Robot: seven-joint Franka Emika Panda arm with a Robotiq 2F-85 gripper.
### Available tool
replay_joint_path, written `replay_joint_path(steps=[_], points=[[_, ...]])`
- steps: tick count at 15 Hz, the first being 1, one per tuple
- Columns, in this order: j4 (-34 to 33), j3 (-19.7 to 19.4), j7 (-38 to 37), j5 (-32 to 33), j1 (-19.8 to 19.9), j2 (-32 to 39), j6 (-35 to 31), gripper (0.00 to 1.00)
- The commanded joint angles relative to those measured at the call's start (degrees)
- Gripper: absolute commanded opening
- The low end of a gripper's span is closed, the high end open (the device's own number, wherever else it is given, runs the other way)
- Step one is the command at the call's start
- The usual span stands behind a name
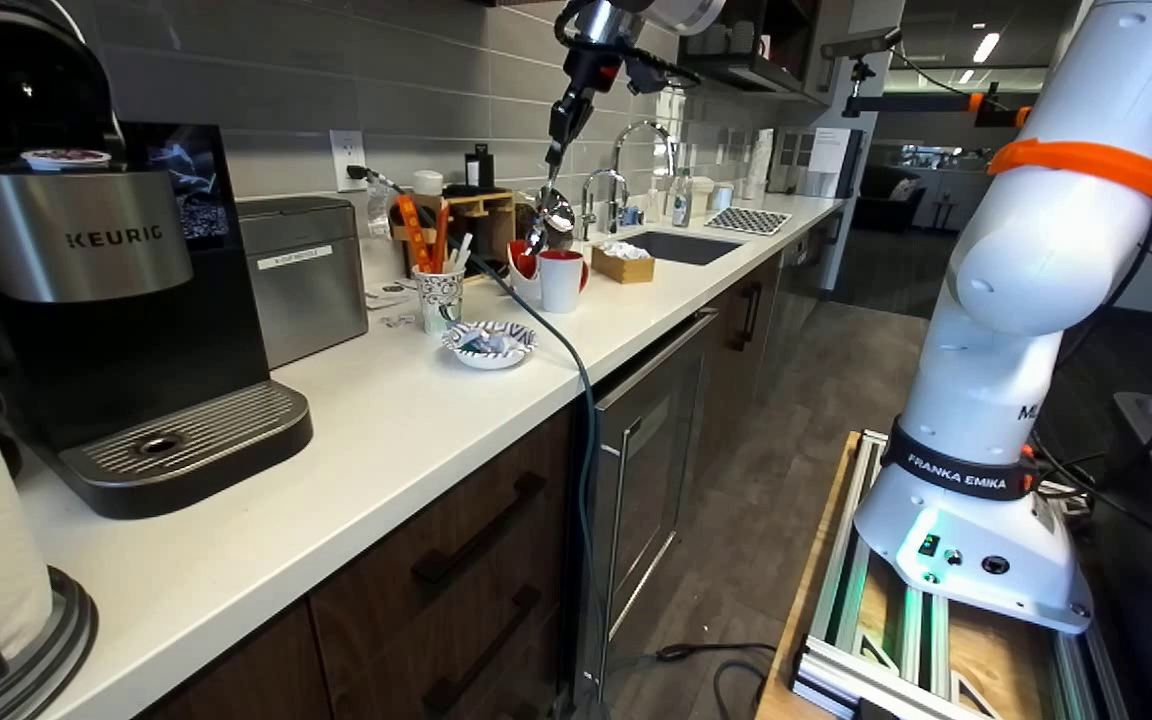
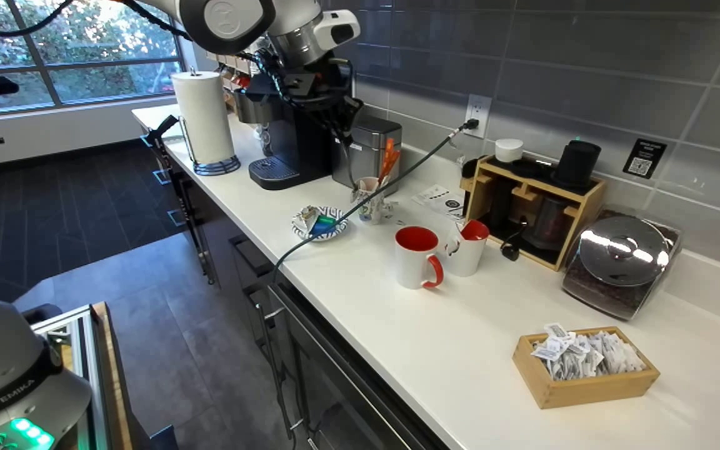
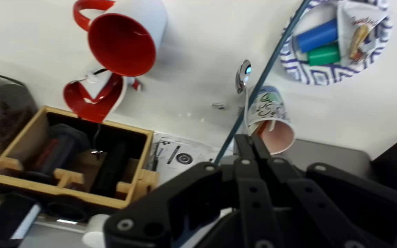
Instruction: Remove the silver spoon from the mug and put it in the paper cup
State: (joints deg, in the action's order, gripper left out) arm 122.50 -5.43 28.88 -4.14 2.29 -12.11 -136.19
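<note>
My gripper (image 3: 250,139) is shut on the handle of the silver spoon (image 3: 243,75), which hangs bowl-down in the air. In both exterior views the gripper (image 1: 556,150) (image 2: 342,131) is above the counter with the spoon (image 1: 536,238) (image 2: 350,165) below it. The patterned paper cup (image 1: 440,300) (image 2: 370,203) stands upright, holding orange and white sticks. In the wrist view the spoon passes beside the paper cup (image 3: 266,105), its bowl outside the cup's outline. Two white mugs with red insides, a front mug (image 2: 411,265) and a rear mug (image 2: 465,253), stand nearby.
A dark cable (image 2: 379,194) slants across the counter in front of the paper cup. A patterned bowl (image 1: 486,358) with packets stands close by. A wooden organizer (image 2: 575,219), a box of packets (image 2: 585,390), a metal bin (image 1: 306,280) and a coffee machine (image 1: 126,240) stand around.
</note>
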Motion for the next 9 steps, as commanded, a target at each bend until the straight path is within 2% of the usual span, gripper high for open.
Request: replay_joint_path(steps=[1, 4, 5, 9], points=[[0.6, -0.4, 0.5, 0.2, -1.6, -0.6, 1.1, 0.04], [1.2, -0.5, 1.6, 0.2, -2.1, -1.0, 1.5, 0.04], [1.8, -0.5, 2.4, -1.7, -2.9, -1.0, -0.5, 0.01], [0.9, 2.4, 2.1, -6.0, -7.4, 1.1, -10.6, 0.01]])
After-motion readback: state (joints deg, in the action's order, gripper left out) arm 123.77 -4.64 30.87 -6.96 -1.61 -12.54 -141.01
